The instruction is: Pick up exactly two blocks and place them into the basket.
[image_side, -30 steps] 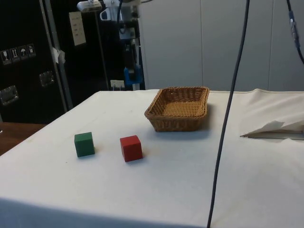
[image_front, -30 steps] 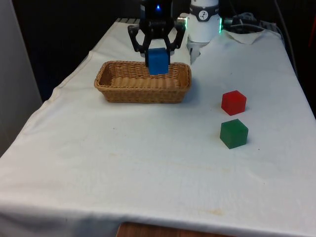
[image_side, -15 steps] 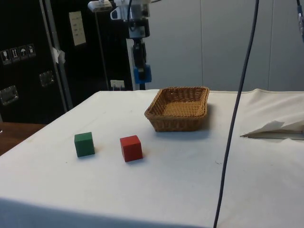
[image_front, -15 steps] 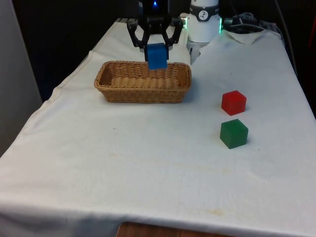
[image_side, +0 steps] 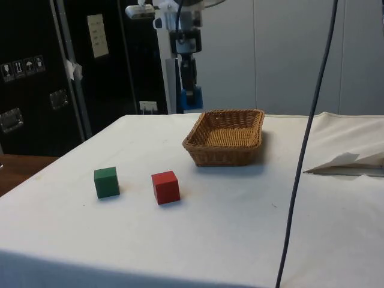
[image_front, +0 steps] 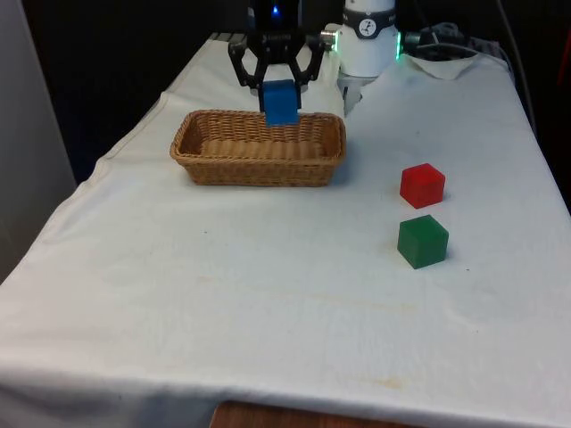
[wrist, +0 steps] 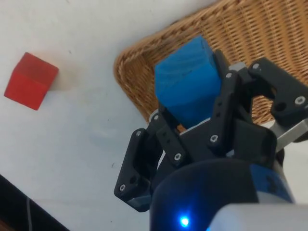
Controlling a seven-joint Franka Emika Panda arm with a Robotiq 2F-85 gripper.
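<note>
My gripper (image_front: 278, 89) is shut on a blue block (image_front: 280, 101), held in the air over the near edge of the wicker basket (image_front: 214, 160). From the side, the blue block (image_side: 193, 99) hangs in the gripper (image_side: 191, 90) above the basket's (image_side: 222, 153) left edge. In the wrist view the blue block (wrist: 187, 86) sits between the fingers (wrist: 224, 103), with the basket's (wrist: 269, 38) corner below it. A red block (image_front: 421, 185) and a green block (image_front: 422, 241) rest on the cloth at the front view's right. The red block (wrist: 30, 81) also lies on the cloth beside the basket.
A crumpled white cloth or paper (image_side: 348, 163) lies on the table to the right of the basket in the side view. A dark cable (image_side: 306, 144) hangs across the side view. The robot's base (image_front: 368, 40) stands right behind the basket. Open cloth (image_front: 268, 267) stretches in front.
The gripper has carried the blue block farther back, towards the basket's near edge; in the side view it has moved to the right, over the basket's corner.
</note>
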